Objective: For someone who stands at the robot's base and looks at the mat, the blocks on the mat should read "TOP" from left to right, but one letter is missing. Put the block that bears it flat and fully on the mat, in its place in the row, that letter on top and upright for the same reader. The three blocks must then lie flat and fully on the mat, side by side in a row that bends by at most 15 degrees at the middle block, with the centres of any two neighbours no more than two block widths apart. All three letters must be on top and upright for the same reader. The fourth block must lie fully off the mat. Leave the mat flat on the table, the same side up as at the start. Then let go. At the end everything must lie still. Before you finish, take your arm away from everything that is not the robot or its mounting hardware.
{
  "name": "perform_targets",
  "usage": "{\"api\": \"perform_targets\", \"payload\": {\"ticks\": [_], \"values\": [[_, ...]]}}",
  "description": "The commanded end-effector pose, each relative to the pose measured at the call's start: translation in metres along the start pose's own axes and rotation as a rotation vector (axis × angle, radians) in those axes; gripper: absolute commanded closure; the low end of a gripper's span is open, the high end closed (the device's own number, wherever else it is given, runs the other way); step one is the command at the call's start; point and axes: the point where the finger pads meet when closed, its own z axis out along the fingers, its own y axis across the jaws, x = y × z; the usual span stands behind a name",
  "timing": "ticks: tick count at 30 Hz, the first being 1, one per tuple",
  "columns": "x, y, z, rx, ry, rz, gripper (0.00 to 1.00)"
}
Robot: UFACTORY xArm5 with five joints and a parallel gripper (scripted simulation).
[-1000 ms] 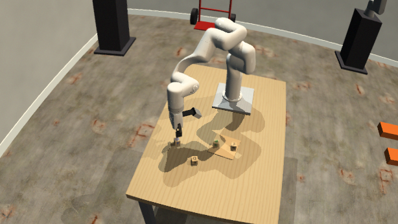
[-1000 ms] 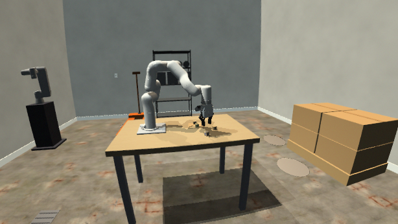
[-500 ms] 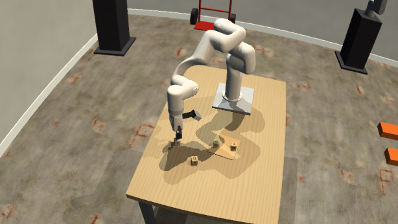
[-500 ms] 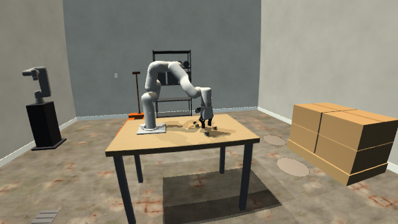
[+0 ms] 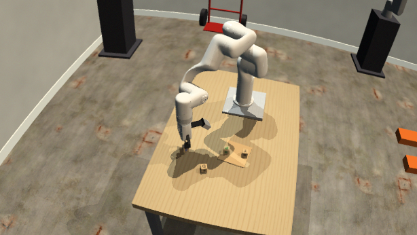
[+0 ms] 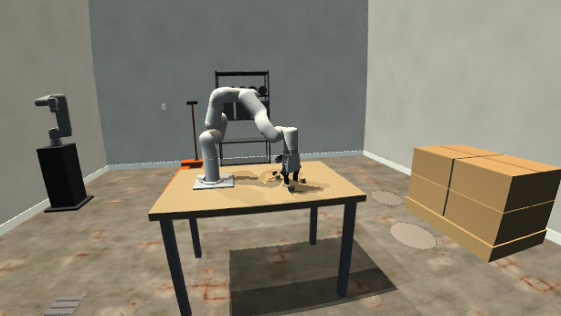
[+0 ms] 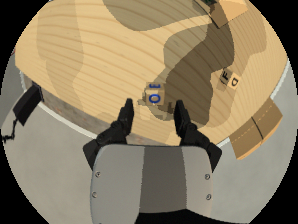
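Note:
My gripper (image 5: pixel 186 145) hangs near the table's left edge, fingers pointing down and partly open with nothing between them. In the wrist view the fingers frame a small wooden block with a blue letter (image 7: pixel 154 98) that lies on the table below them. The tan mat (image 5: pixel 236 154) lies to the right of the gripper. It carries a block with a green letter (image 5: pixel 226 151) and a block with a dark letter (image 5: pixel 244 154). Another wooden block (image 5: pixel 203 168) lies on the bare table in front of the mat; it also shows in the wrist view (image 7: pixel 229 79).
The robot base plate (image 5: pixel 244 106) stands at the back of the table. The table's left edge (image 5: pixel 156 149) runs close to the gripper. Stacked cardboard boxes (image 6: pixel 480 196) stand on the floor well off the table.

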Motion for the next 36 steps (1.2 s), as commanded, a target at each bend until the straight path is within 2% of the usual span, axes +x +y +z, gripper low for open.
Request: {"api": "perform_targets", "payload": {"ticks": [1,9,36], "values": [[-0.0011,0.0006,0.0024,-0.002,-0.003,0.000,0.31],[-0.0013,0.0004,0.0087,-0.002,-0.003,0.000,0.31],[-0.0013,0.0004,0.0101,-0.002,-0.003,0.000,0.31]]}}
